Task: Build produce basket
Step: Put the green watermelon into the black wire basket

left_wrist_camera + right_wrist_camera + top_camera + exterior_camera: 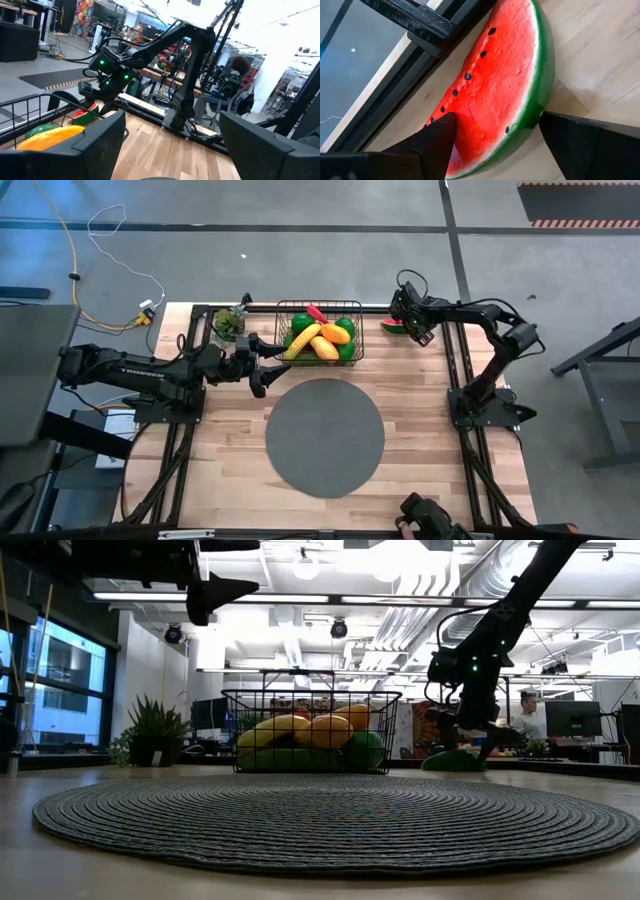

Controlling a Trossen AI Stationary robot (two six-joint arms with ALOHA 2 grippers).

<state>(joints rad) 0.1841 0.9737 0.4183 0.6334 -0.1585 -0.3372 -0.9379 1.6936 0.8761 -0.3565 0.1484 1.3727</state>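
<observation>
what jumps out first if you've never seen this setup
The black wire basket, heaped with yellow, orange and green toy produce, stands at the table's far middle, just behind a big round grey mat. To its right, a red watermelon slice lies on the wood by the table's edge, with the right end effector open and straddling it. The left end effector hangs open beside the basket's left side.

Watermelon slice [505,85] cut off by frame edge; basket [310,730] contents overlapping.

The table [420,410] is pale, smooth wood. A ribbed woven grey mat [325,437] lies on it. The basket [290,315] is thin black wire; the watermelon slice [505,85] looks matt, faintly grainy.
</observation>
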